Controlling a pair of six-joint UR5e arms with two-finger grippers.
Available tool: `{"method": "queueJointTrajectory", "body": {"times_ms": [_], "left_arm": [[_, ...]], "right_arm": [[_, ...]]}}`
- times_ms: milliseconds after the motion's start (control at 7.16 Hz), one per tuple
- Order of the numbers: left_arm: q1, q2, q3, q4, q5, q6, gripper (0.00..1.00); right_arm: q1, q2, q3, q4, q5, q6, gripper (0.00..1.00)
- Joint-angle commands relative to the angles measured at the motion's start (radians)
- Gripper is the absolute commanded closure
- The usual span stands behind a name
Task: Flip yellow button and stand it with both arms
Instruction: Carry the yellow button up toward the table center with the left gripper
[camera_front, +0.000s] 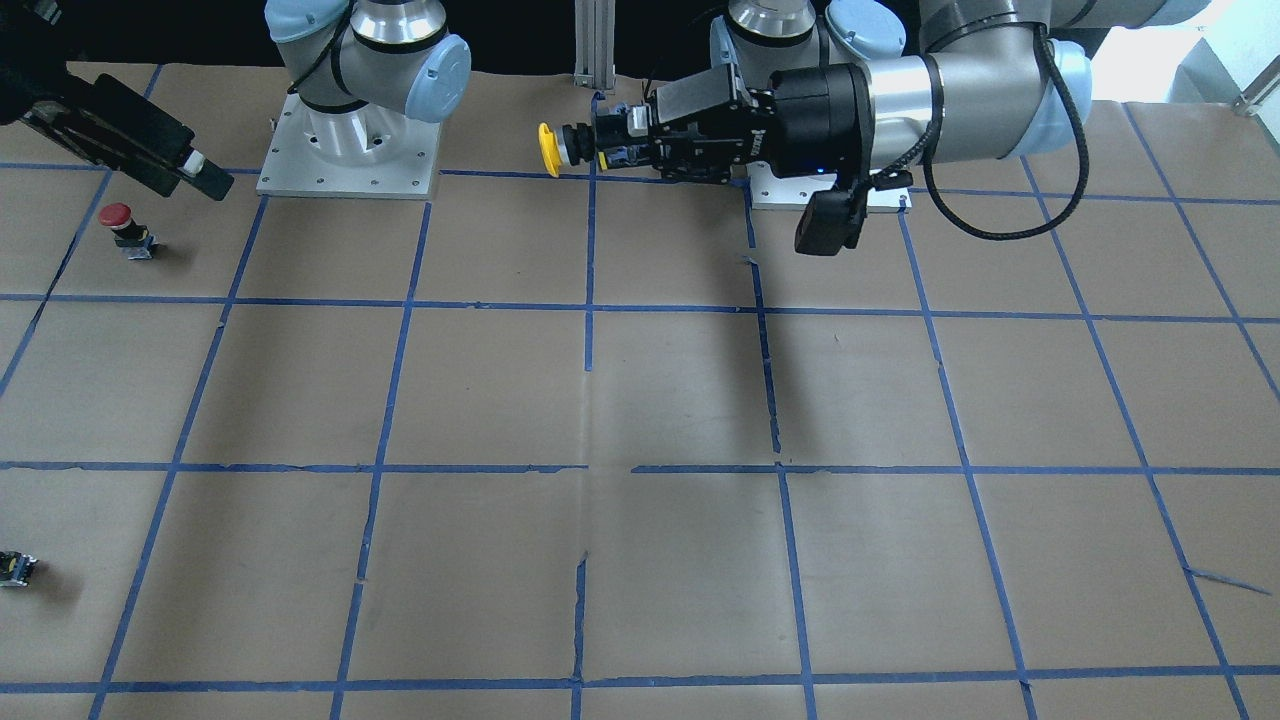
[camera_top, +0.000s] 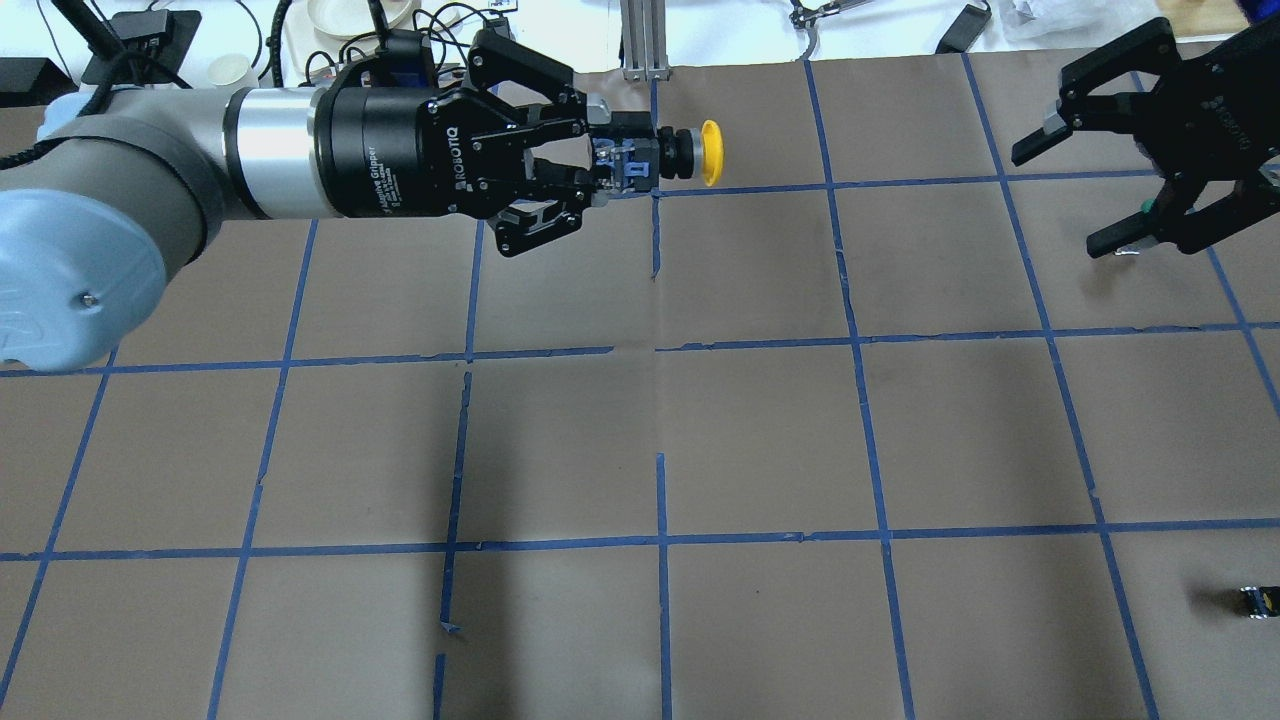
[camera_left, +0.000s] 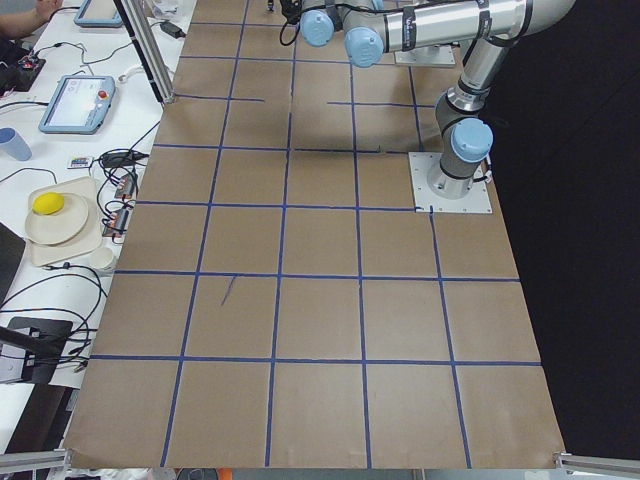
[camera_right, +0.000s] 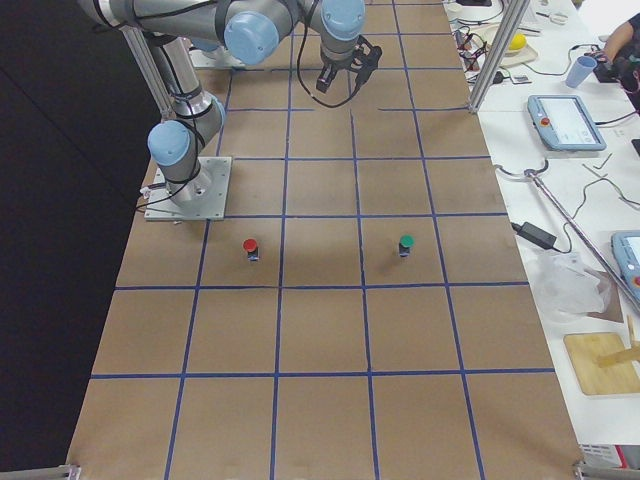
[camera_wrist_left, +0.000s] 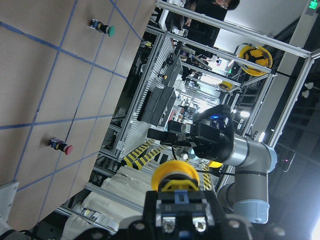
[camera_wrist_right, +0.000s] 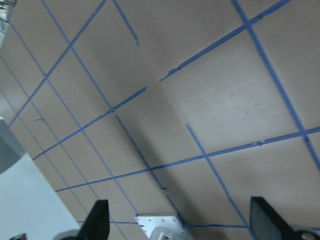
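The left gripper is pressed together on the grey and black body of the yellow button and holds it up in the air. The button lies horizontally. Its yellow cap sticks out past the fingertips and points toward the robot's right side, and the body is pinched between the two fingers. In the left wrist view the button sits straight in front of the camera, with the cap facing away.

The right gripper hangs well apart from the button, and its fingers are spread wide. In its own wrist view both fingertips stand far from each other, with only the table between them.

The table is covered with brown paper and a grid of blue tape. The shadow of the left arm falls on its middle squares. A wide gap of air separates the cap and the right gripper.

The other small things are all on the robot's right part of the table. The red button stands near the right arm's base, and the green button is farther from it.
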Motion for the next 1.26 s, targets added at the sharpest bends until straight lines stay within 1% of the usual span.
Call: {"method": "queueJointTrajectory", "body": {"times_ms": [0, 140, 279, 419, 559, 699, 838, 978, 1118], "left_arm": [[-0.028, 0.006, -0.017, 0.087, -0.053, -0.021, 0.83], [-0.030, -0.003, -0.017, 0.117, -0.057, -0.025, 0.83], [-0.035, -0.009, -0.019, 0.167, -0.080, -0.075, 0.84], [-0.054, -0.015, -0.023, 0.206, -0.082, -0.102, 0.84], [-0.065, -0.020, -0.031, 0.208, -0.085, -0.104, 0.84], [-0.070, -0.020, -0.032, 0.206, -0.114, -0.117, 0.84], [-0.071, -0.018, -0.054, 0.202, -0.140, -0.136, 0.84], [-0.071, -0.017, -0.087, 0.208, -0.149, -0.149, 0.84], [-0.071, -0.005, -0.092, 0.206, -0.181, -0.157, 0.84]], "right_arm": [[-0.001, -0.009, 0.020, 0.041, 0.158, 0.000, 0.00], [0.001, -0.012, 0.018, 0.045, 0.169, 0.004, 0.00], [0.010, -0.015, 0.017, 0.039, 0.173, 0.001, 0.00], [0.028, -0.045, 0.015, 0.035, 0.186, 0.006, 0.00], [0.041, -0.099, 0.018, 0.041, 0.274, 0.004, 0.00], [0.053, -0.119, 0.018, 0.038, 0.375, -0.009, 0.00], [0.070, -0.118, 0.018, 0.036, 0.475, -0.009, 0.00], [0.074, -0.109, 0.032, 0.036, 0.599, 0.003, 0.00], [0.073, -0.115, 0.067, 0.038, 0.626, 0.010, 0.00]]}}
